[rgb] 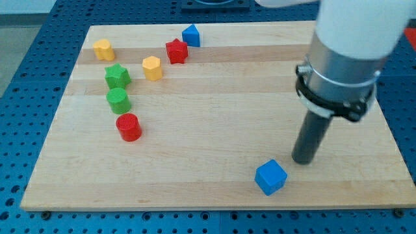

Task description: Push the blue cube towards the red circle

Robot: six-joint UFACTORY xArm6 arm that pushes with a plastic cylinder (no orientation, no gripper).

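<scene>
The blue cube [270,177] sits near the board's bottom edge, right of centre. The red circle, a short red cylinder [129,127], stands at the view's left, far from the cube. My tip [303,160] rests on the board just to the right of and slightly above the blue cube, a small gap apart from it. The rod rises to the arm's grey and white body at the view's top right.
A green cylinder [119,101] and a green star [117,77] stand just above the red cylinder. A yellow hexagon [152,67], a yellow block [103,49], a red star [176,51] and a blue triangular block [191,35] lie toward the top left. The wooden board [214,110] rests on a blue perforated table.
</scene>
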